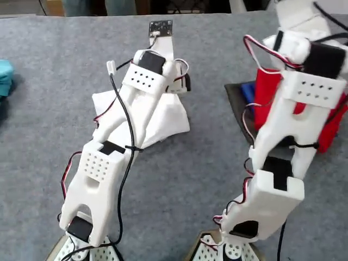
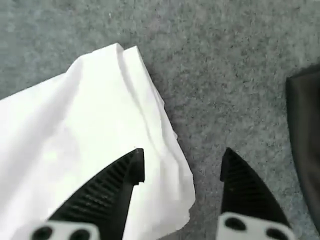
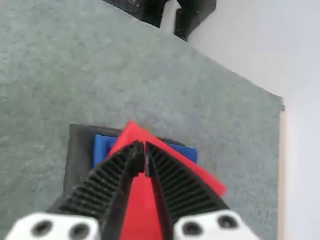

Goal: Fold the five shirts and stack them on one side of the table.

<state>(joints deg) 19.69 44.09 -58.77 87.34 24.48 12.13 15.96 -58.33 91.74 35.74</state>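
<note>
A folded white shirt point(image 1: 168, 117) lies mid-table on the grey cloth. My left gripper point(image 2: 182, 175) hovers open over the shirt's edge point(image 2: 75, 125), with one finger above the white cloth and the other above bare table. At the right, a red shirt point(image 1: 265, 98) rests on a blue shirt point(image 1: 248, 91) and a black shirt point(image 1: 236, 98). My right gripper point(image 3: 145, 152) is shut and empty, high above the red shirt point(image 3: 200, 172), which lies on the blue shirt point(image 3: 102, 147) and the black shirt point(image 3: 80, 150).
A teal shirt point(image 1: 4, 76) sits at the far left edge. The small black-and-white thing at the back is the camera board on my left gripper. The black shirt's edge point(image 2: 305, 135) lies close to my left gripper. The table's edge point(image 3: 281, 150) runs beyond the stack.
</note>
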